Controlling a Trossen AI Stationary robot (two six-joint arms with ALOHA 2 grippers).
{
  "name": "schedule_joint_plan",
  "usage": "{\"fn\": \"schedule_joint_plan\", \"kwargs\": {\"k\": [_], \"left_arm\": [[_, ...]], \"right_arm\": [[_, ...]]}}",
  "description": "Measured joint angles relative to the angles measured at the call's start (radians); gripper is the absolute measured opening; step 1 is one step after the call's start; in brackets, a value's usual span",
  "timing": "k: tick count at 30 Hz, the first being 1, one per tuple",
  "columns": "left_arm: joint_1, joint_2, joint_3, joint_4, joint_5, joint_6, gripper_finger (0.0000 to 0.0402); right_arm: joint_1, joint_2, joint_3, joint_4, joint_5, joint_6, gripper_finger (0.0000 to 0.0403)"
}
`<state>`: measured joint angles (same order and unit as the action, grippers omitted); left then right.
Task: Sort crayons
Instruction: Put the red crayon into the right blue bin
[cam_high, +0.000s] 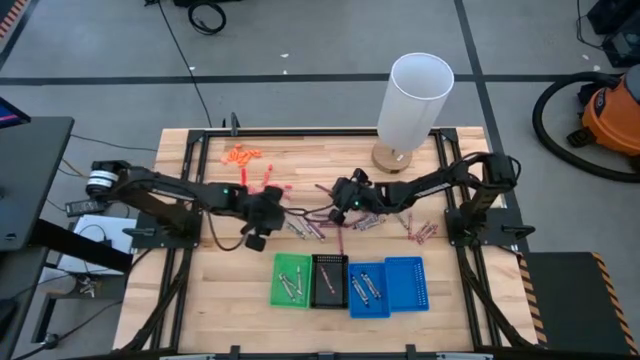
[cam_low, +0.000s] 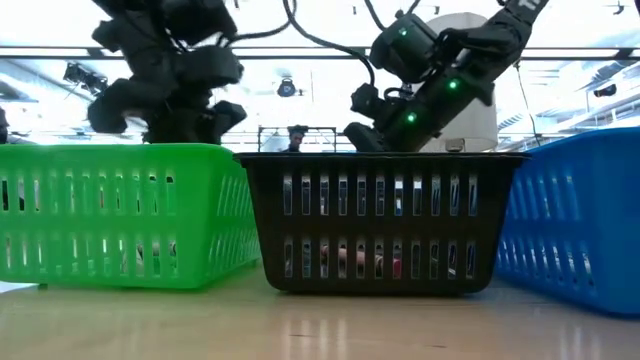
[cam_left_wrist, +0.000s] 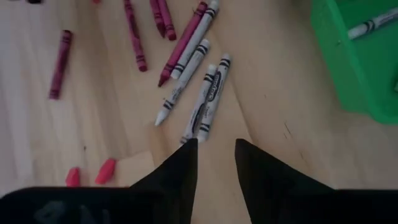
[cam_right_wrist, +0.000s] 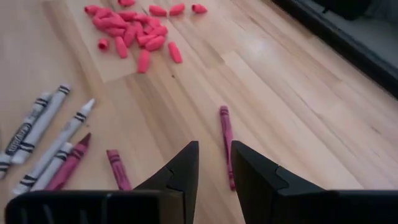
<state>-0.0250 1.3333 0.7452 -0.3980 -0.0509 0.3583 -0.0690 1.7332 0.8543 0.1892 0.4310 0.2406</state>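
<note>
Crayons lie loose on the wooden table: a grey cluster (cam_left_wrist: 205, 99) with maroon ones (cam_left_wrist: 180, 43) beside it, just ahead of my left gripper (cam_left_wrist: 216, 155), which stands open above the wood near the green tray (cam_left_wrist: 354, 56). My right gripper (cam_right_wrist: 214, 163) hovers open over a single maroon crayon (cam_right_wrist: 225, 134); its lower end runs in by the fingertips, and I cannot tell whether they touch it. In the high view my left gripper (cam_high: 272, 215) and right gripper (cam_high: 337, 205) face each other at mid-table. More crayons (cam_high: 420, 230) lie to the right.
A green tray (cam_high: 291, 280), a black tray (cam_high: 329, 280) and two blue trays (cam_high: 388, 287) stand side by side near the front edge, some with crayons inside. Coral-pink bits (cam_right_wrist: 134, 31) and orange bits (cam_high: 240, 155) lie scattered farther back. A tall white cylinder (cam_high: 412, 100) stands at the far edge.
</note>
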Motion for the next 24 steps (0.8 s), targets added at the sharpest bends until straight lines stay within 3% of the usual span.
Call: {"fn": "schedule_joint_plan", "kwargs": {"k": [10, 24], "left_arm": [[-0.012, -0.191, -0.12, 0.179, -0.018, -0.143, 0.0116], [-0.103, -0.31, -0.246, 0.365, -0.03, -0.228, 0.0116]], "right_arm": [[-0.093, 0.027, 0.0, 0.073, -0.097, -0.028, 0.0161], [-0.142, 0.248, 0.006, 0.278, -0.144, -0.139, 0.0154]]}}
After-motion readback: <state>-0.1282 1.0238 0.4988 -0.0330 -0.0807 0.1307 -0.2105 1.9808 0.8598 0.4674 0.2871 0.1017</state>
